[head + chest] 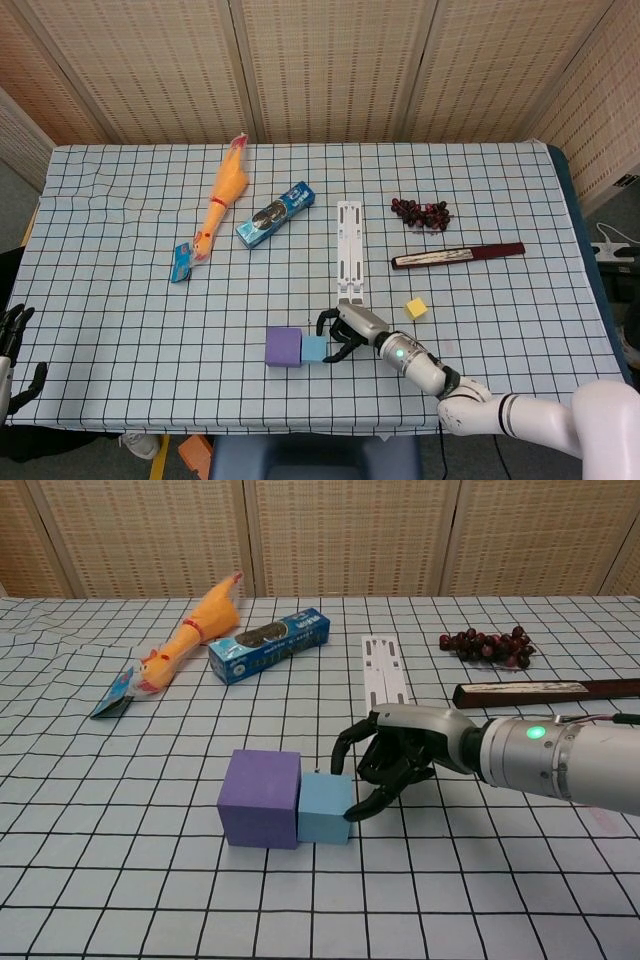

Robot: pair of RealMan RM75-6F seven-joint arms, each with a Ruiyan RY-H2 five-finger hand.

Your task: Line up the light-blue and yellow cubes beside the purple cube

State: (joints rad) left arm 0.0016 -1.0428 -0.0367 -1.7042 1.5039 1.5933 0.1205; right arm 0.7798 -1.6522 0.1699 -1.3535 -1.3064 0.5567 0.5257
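Our right arm reaches in low over the table from the right, and our right hand (pixel 392 770) has its dark fingers (pixel 345 748) curled leftward, holding nothing. Our left hand (pixel 14 345) sits at the far left edge, fingers apart and upright, empty.
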